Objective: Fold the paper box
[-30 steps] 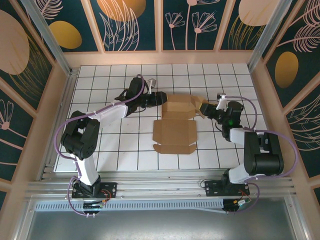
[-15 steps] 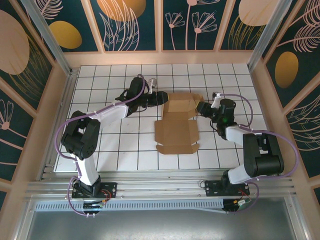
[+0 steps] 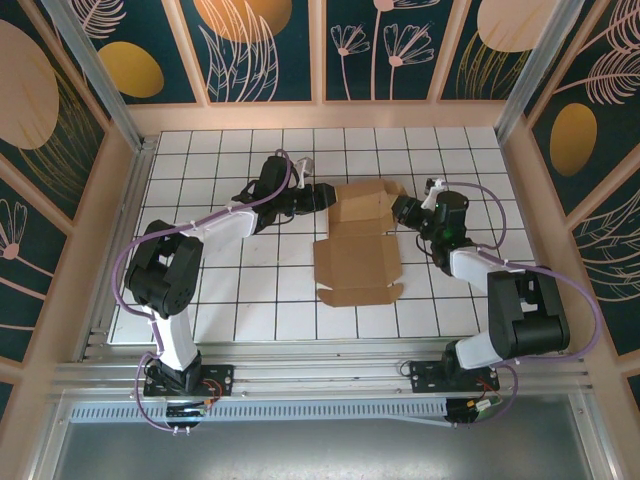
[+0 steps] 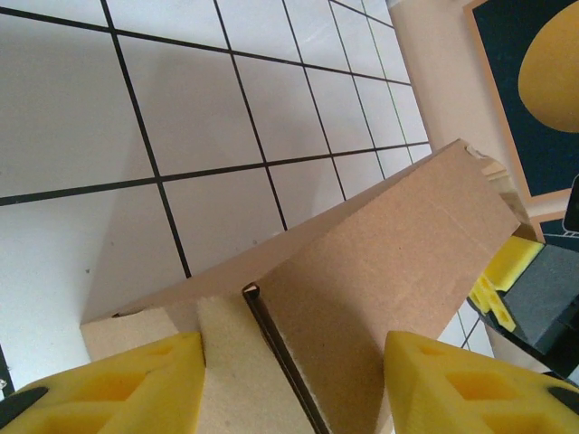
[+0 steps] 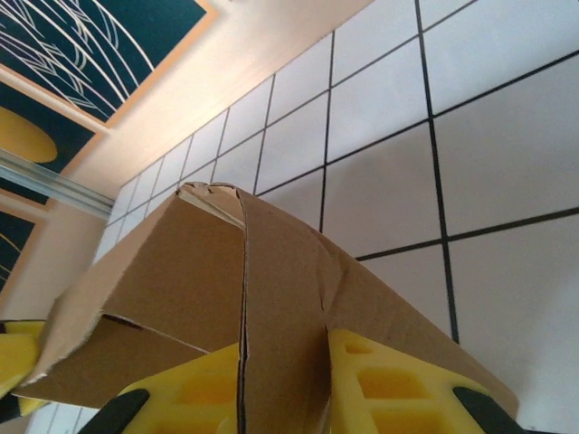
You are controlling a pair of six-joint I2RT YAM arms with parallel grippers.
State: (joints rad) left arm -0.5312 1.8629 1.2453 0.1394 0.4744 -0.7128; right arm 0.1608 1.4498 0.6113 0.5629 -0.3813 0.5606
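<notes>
The paper box (image 3: 358, 268) lies mid-table as brown cardboard, its near panel flat and its far part folded up. My left gripper (image 3: 322, 197) is at the raised part's left end. In the left wrist view it is open (image 4: 294, 348), yellow fingers (image 4: 118, 389) wide apart over two cardboard panels (image 4: 389, 253) split by a dark slit. My right gripper (image 3: 402, 211) is at the right end, shut (image 5: 282, 351) on an upright flap of the box (image 5: 280, 271) pinched between its pads (image 5: 398, 380).
The white gridded tabletop (image 3: 230, 290) is ringed by a raised tan wall (image 3: 320, 115), close behind the box. An aluminium rail (image 3: 320, 375) runs along the near edge by both arm bases. Bare tiles lie front left and front right of the box.
My right gripper has moved left to the box's right end and closed on its flap. The flat near panel has shifted slightly right. The left arm has barely moved.
</notes>
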